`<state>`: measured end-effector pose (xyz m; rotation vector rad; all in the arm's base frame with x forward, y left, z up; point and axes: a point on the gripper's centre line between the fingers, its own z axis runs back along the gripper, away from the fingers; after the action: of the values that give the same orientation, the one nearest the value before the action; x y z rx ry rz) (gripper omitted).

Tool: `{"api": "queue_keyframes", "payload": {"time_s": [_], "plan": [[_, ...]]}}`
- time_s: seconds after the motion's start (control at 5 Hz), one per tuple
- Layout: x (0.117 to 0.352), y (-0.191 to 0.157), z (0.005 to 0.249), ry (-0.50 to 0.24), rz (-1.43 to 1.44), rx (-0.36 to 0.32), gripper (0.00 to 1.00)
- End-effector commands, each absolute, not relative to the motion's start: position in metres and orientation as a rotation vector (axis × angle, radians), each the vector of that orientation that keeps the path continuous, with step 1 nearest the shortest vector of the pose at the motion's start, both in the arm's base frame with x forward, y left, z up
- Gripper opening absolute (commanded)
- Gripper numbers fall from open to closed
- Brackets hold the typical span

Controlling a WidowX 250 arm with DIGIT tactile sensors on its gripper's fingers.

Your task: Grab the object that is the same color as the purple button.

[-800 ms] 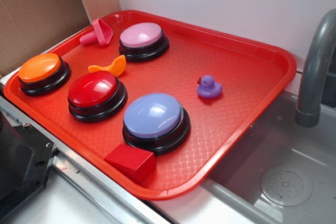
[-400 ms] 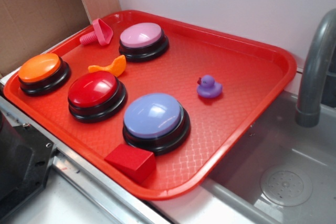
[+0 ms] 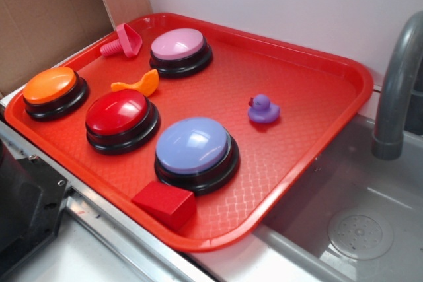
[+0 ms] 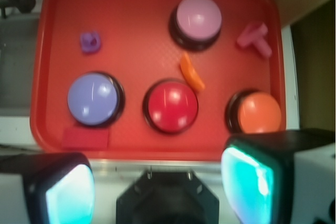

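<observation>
Purple duck (image 3: 264,109) (image 4: 90,42) sat upright on the red tray (image 3: 310,77) (image 4: 131,3), alone, well apart from the purple button (image 3: 194,146) (image 4: 93,99), on that button's far side toward the grey faucet (image 3: 396,90). Red block (image 3: 164,204) (image 4: 85,138) lay just beside the purple button at the tray's near rim. Red button (image 3: 121,114) sat next to the purple button, orange curved piece (image 3: 137,84) beyond it. Gripper (image 4: 157,182) hung high over the tray's near edge, fingers (image 4: 249,179) spread wide, holding nothing.

Glossy plastic purple button (image 3: 193,144), textured plastic tray (image 3: 310,90), rubbery duck (image 3: 263,109)
</observation>
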<state>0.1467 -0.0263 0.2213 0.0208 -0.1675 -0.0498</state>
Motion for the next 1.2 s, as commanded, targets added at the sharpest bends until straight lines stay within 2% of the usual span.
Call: {"api": "queue_keyframes", "payload": {"time_s": [0.0,0.2,0.4,0.8,1.0], "plan": [[0.199,-0.048,0.19,-0.287,-0.024,-0.026,1.0],[0.227,-0.065,0.168,-0.289,-0.001,-0.025,1.0],[0.252,-0.081,0.133,-0.283,0.023,-0.145,1.0],[0.283,-0.092,0.076,-0.192,0.008,-0.067,1.0],[0.286,-0.097,0.058,-0.179,-0.071,-0.038,1.0]]}}
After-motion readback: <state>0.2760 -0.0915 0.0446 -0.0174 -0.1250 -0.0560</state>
